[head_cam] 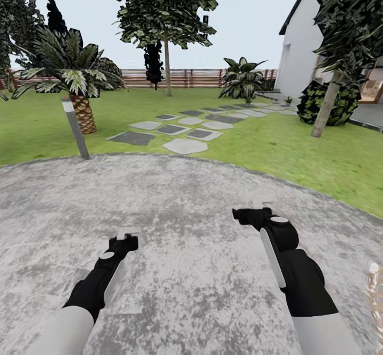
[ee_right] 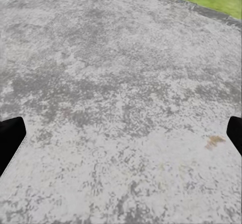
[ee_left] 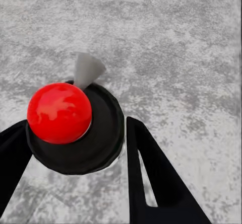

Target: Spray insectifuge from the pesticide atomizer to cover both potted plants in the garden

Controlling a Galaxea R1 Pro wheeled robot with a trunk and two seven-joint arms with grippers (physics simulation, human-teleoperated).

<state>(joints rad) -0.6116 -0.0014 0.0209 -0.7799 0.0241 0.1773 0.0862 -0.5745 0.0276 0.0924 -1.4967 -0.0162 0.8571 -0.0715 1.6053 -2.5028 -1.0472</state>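
Note:
The pesticide atomizer is in view. The garden lies ahead: green lawn [head_cam: 159, 111], pale stone slabs [head_cam: 184, 146] and a brown slatted fence [head_cam: 186, 77] at the back. A tiny green plant [head_cam: 289, 100] stands far off by the house; it is too small to tell whether it is one of the potted plants. My left gripper [head_cam: 126, 233] [ee_left: 75, 123] and right gripper [head_cam: 260, 209] [ee_right: 123, 128] hang low over grey mottled paving [head_cam: 175, 206]. The left holds the pesticide atomizer; the right is open and holds nothing.
A palm-like plant [head_cam: 74, 78] and a leaning grey post [head_cam: 75, 127] stand at the left edge of the paving. A tree [head_cam: 166, 51], a broad-leaved plant [head_cam: 243, 78], a round bush [head_cam: 340, 102] and a white house [head_cam: 303, 46] lie beyond. Between the left fingers shows a red ball [ee_left: 59, 112] on a black disc.

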